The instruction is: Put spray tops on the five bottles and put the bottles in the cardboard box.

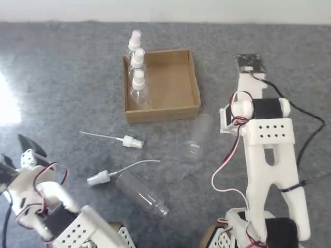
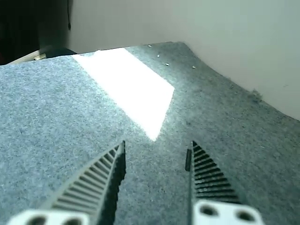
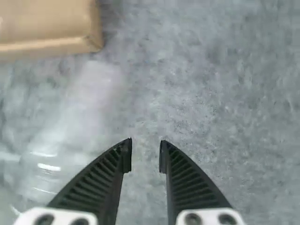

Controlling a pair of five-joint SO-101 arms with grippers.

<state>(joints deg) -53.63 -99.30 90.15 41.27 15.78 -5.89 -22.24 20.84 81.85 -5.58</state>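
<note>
Cardboard box (image 1: 163,113) sits on grey carpet (image 1: 62,77) near pale wall (image 2: 234,37).

Grey felt tabletop (image 1: 62,77); bright sunlit patch (image 2: 131,89); pale wall (image 2: 225,37)

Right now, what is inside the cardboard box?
Three clear bottles with white spray tops stand in a row along one side wall of the cardboard box. The rest of its floor shows bare. The floor under the bottles and the near wall's inner face are covered.
</note>
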